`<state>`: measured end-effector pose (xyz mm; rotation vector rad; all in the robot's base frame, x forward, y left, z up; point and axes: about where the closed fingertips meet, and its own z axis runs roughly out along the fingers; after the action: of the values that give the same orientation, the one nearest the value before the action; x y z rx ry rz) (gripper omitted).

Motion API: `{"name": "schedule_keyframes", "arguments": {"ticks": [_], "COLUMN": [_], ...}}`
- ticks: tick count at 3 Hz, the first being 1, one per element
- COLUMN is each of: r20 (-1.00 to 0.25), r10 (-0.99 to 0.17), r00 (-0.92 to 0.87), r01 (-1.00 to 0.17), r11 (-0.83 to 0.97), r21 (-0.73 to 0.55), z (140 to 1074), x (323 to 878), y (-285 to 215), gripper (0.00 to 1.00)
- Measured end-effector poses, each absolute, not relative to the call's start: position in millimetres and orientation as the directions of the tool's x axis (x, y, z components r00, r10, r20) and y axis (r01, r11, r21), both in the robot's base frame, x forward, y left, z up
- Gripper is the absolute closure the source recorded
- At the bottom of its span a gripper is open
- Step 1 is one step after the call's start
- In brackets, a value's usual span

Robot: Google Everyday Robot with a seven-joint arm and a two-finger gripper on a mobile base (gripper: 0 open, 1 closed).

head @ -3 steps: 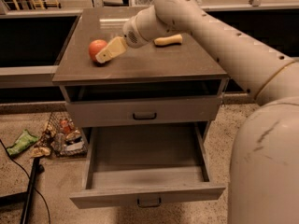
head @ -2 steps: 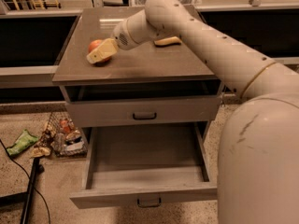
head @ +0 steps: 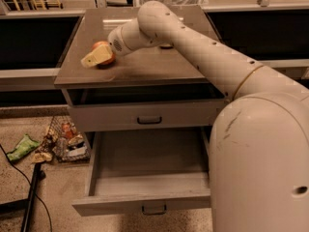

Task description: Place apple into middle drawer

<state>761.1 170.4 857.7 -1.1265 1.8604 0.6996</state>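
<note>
The apple (head: 105, 49), orange-red and round, sits on the left part of the cabinet top (head: 145, 66). My gripper (head: 96, 58) reaches across the top from the right and is right at the apple, covering its front and lower left side. The apple still rests on the top. The middle drawer (head: 147, 166) is pulled wide open below, grey and with nothing in it, its dark handle (head: 153, 209) facing front. The like drawer above it (head: 148, 116) is shut.
My arm (head: 203, 52) crosses the cabinet top, and my pale body (head: 263, 163) fills the lower right beside the open drawer. On the floor at left are a wire basket of packets (head: 67, 140), a green bag (head: 22, 147) and a black pole with cable (head: 30, 197).
My gripper has moved left along the cabinet top and closed in on the apple, now covering more of its front. The drawer has stayed open.
</note>
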Motion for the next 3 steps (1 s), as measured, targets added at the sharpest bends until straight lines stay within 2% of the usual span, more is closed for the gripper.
{"name": "schedule_keyframes", "arguments": {"ticks": [2, 3], "r20": [-0.864, -0.879], "r10": [-0.425, -0.404], "r00": [-0.269, -0.255], "r01": [-0.877, -0.878], "r11": [0.479, 0.477], "r21": [0.037, 0.036], "z": [841.2, 844.2], "x": [776.7, 772.7], "y": [172.0, 164.3], "gripper": [0.42, 0.73]}}
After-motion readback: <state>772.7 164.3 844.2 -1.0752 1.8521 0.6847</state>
